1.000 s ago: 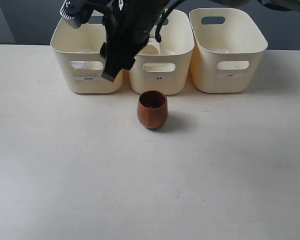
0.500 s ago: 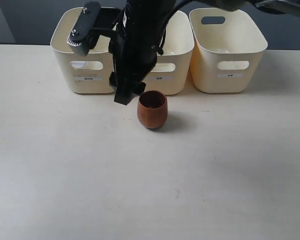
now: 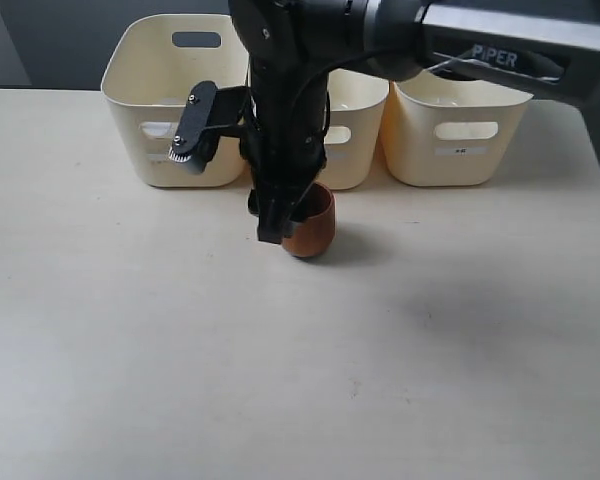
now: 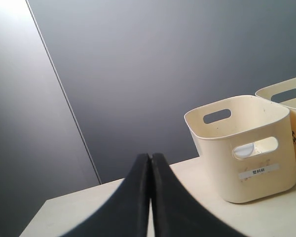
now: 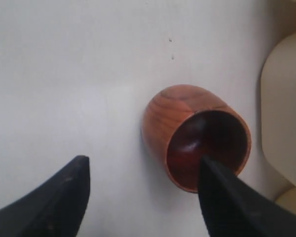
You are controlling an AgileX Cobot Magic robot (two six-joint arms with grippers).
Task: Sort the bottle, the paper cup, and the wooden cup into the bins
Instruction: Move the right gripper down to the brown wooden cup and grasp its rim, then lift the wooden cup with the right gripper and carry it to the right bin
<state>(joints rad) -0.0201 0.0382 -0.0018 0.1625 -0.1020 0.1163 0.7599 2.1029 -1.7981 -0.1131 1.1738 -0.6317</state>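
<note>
The right gripper (image 3: 280, 222) hangs low over the tabletop (image 3: 280, 380) at the end of a black arm (image 3: 500, 55) that reaches in from about 2 o'clock in the exterior view; its jaws stand apart, with nothing clamped between them. In the right wrist view the two dark fingers (image 5: 54, 197) are spread wide: one lies over bare table and the other crosses the cup's open mouth, so the near wall of the cup sits in the gap between them, though contact with the wood cannot be told. There is one wooden cup (image 3: 310, 222), reddish-brown and rounded, standing upright near the table's middle, directly under the gripper and partly hidden by it. Just beyond it, toward 12 o'clock, stand three cream bins in a row: the left bin (image 3: 155, 95) at roughly 11 o'clock of the cup, the middle bin (image 3: 352, 125) straight behind it and largely covered by the arm, and the right bin (image 3: 460, 95) at about 1 o'clock. A pale rounded shape shows through the left bin's handle cutout, too small to name. The left gripper (image 4: 150, 197) appears only in its own wrist view, its two dark fingers pressed together with nothing between them, raised and facing a bin and a grey wall (image 4: 138, 64).
</note>
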